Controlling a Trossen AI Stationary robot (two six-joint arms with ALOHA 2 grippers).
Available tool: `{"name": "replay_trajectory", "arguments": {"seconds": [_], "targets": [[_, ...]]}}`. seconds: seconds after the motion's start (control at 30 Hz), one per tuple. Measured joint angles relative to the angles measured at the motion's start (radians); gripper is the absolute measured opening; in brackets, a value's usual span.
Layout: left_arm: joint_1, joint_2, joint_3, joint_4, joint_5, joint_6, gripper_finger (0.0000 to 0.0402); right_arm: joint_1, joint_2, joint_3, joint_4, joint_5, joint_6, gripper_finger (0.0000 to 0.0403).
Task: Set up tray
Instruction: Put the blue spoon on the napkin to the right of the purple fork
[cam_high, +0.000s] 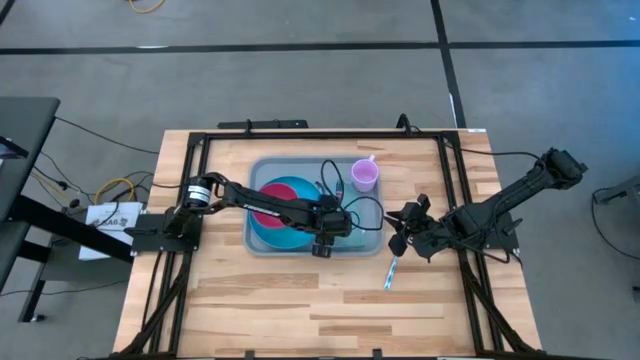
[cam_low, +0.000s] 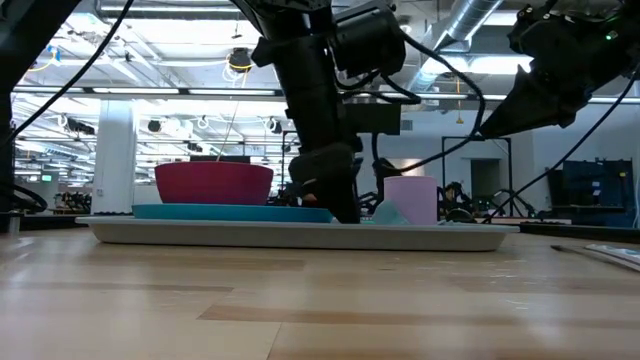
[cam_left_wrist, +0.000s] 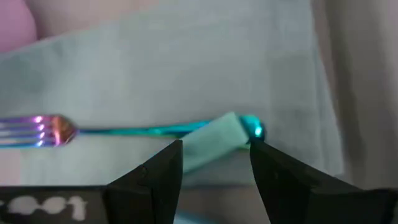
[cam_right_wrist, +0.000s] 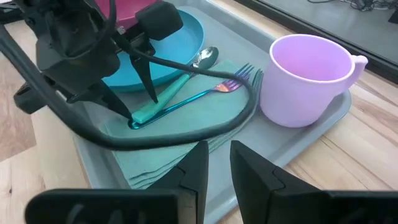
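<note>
The grey-blue tray (cam_high: 365, 243) lies mid-table and bears a blue plate (cam_right_wrist: 180, 37) with a red bowl (cam_high: 280, 195), a pink cup (cam_right_wrist: 311, 74) and a pale-teal napkin (cam_right_wrist: 186, 134). A fork (cam_left_wrist: 37, 130) and a teal-handled spoon (cam_right_wrist: 186, 78) lie on the napkin. My left gripper (cam_left_wrist: 214, 162) points down over the napkin, open, with one finger on each side of the spoon's handle end (cam_left_wrist: 211, 140). My right gripper (cam_right_wrist: 217, 158) hovers off the tray's right edge, open by a narrow gap, with nothing in it.
A teal utensil (cam_high: 390, 272) lies on the bare wood right of the tray's near corner, below my right gripper (cam_high: 398, 240). A black cable (cam_right_wrist: 205, 127) from the left arm droops across the napkin. Open wood stretches along the table's near side.
</note>
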Motion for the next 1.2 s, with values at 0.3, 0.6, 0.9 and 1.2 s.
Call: {"name": "replay_trajectory", "arguments": {"seconds": [0.3,0.6,0.9,1.2], "targets": [[0.000,0.002,0.000,-0.010,0.007,-0.025,0.0177,0.000,0.000,0.000,0.001,0.001,0.000,0.0062],[0.006,0.003,0.000,0.031,0.028,0.117,0.0177,0.000,0.000,0.000,0.001,0.001,0.001,0.0062],[0.029,0.003,0.000,0.032,0.087,0.224,0.0177,0.000,0.000,0.000,0.001,0.001,0.001,0.0062],[0.024,0.003,0.000,0.037,0.183,0.217,0.0162,0.000,0.000,0.000,0.002,0.001,0.001,0.0062]]}}
